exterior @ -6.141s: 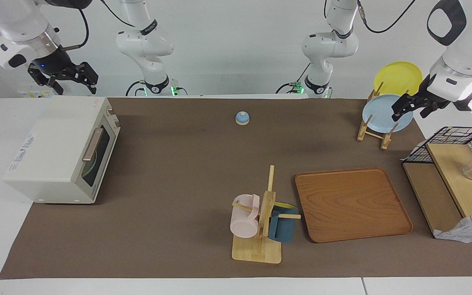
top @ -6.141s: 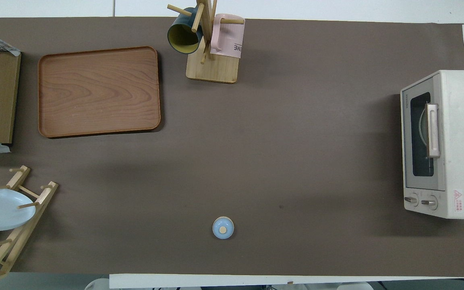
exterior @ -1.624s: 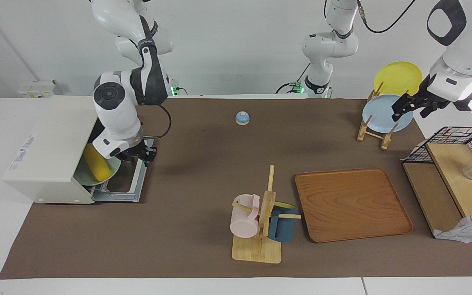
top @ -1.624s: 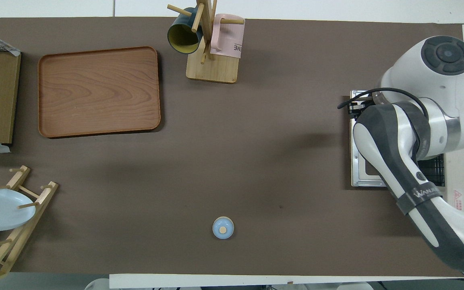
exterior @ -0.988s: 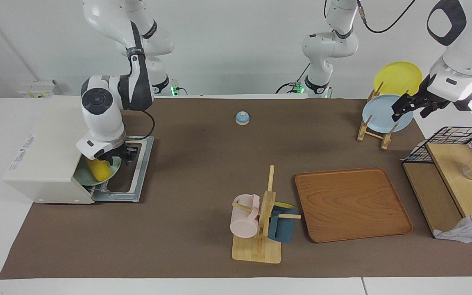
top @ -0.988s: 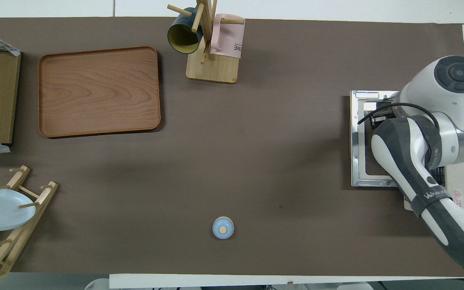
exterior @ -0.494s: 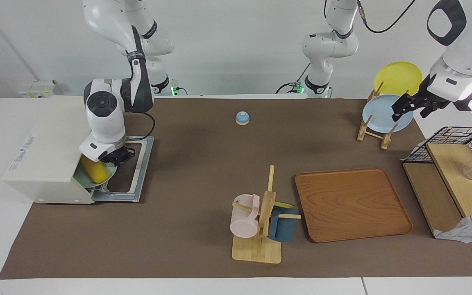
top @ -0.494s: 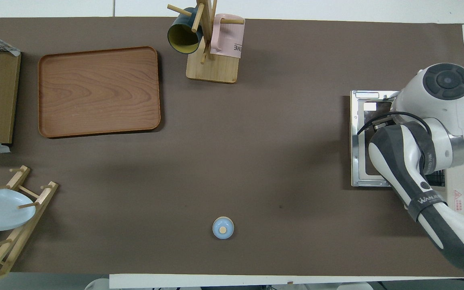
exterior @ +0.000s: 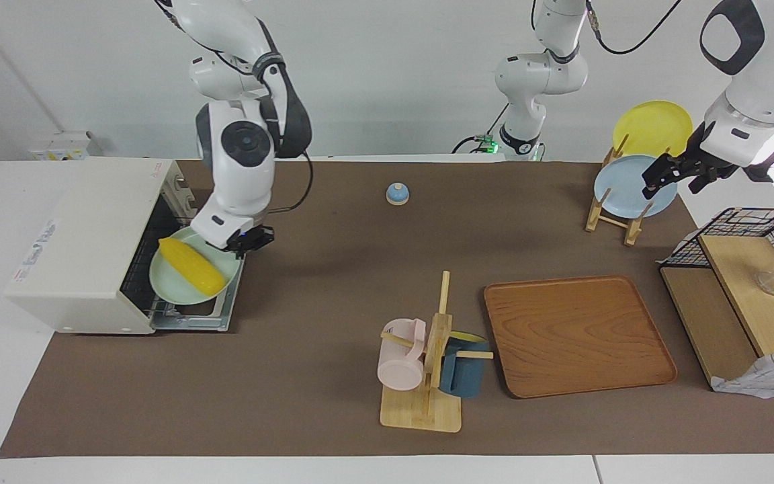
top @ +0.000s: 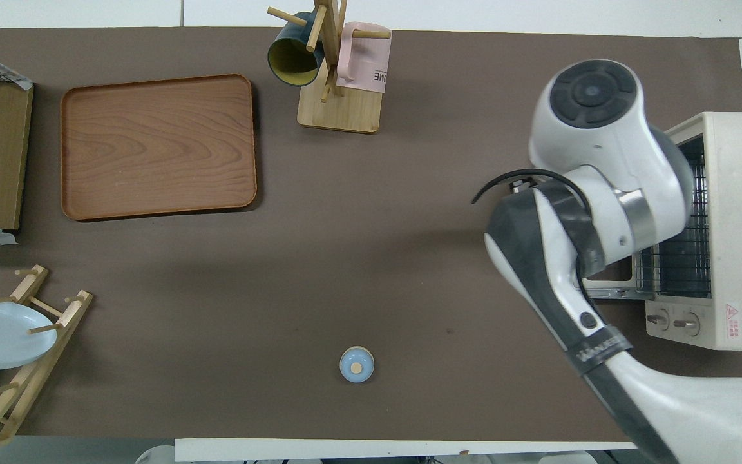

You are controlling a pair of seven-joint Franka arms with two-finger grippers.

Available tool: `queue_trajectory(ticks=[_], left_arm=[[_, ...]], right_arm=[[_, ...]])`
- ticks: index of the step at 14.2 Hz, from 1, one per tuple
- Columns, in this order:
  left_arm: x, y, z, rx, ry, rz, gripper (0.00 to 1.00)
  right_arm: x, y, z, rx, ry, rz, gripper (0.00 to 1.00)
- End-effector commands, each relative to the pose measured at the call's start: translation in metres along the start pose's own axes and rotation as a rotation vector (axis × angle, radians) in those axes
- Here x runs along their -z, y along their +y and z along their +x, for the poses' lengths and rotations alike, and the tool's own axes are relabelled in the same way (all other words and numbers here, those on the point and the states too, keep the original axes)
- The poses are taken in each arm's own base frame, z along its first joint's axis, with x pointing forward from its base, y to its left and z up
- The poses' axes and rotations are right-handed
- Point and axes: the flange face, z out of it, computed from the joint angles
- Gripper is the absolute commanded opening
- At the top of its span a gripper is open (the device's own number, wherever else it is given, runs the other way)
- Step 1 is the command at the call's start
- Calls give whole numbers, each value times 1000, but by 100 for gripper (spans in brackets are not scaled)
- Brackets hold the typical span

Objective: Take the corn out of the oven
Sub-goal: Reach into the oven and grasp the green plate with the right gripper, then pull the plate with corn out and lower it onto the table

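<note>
The cream-white oven (exterior: 84, 242) stands at the right arm's end of the table, its door (exterior: 222, 310) folded down flat. It also shows in the overhead view (top: 735, 225), with its wire rack (top: 680, 258) bare. The yellow corn (exterior: 192, 269) lies on a pale green plate (exterior: 170, 281). My right gripper (exterior: 244, 240) is shut on that plate's rim and holds it just outside the oven, over the open door. In the overhead view the right arm hides the plate and corn. My left gripper (exterior: 677, 173) waits open in the air by the plate rack.
A wooden rack (exterior: 619, 215) holds a blue plate (exterior: 622, 191) and a yellow plate (exterior: 652, 128). A wooden tray (exterior: 575, 336), a mug stand (exterior: 424, 403) with pink and dark blue mugs, a small blue knob (exterior: 397, 193) and a black wire basket (exterior: 756, 225) stand on the brown mat.
The oven door, shut at first, now lies open. My right gripper has drawn the green plate with the corn out of the oven, away from its opening, over the door. The left arm has not moved.
</note>
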Motion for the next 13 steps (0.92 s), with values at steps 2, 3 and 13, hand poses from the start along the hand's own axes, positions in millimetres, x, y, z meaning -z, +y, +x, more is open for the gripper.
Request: queue_trajectory(ticks=[2, 3, 13], left_arm=[[1, -2, -8, 2, -9, -6, 100], [1, -2, -8, 2, -9, -6, 100], [1, -2, -8, 2, -9, -6, 100]], right_arm=[[21, -129, 36, -121, -27, 58, 0], [18, -163, 36, -139, -19, 81, 0], [-10, -322, 14, -205, 108, 247, 56]])
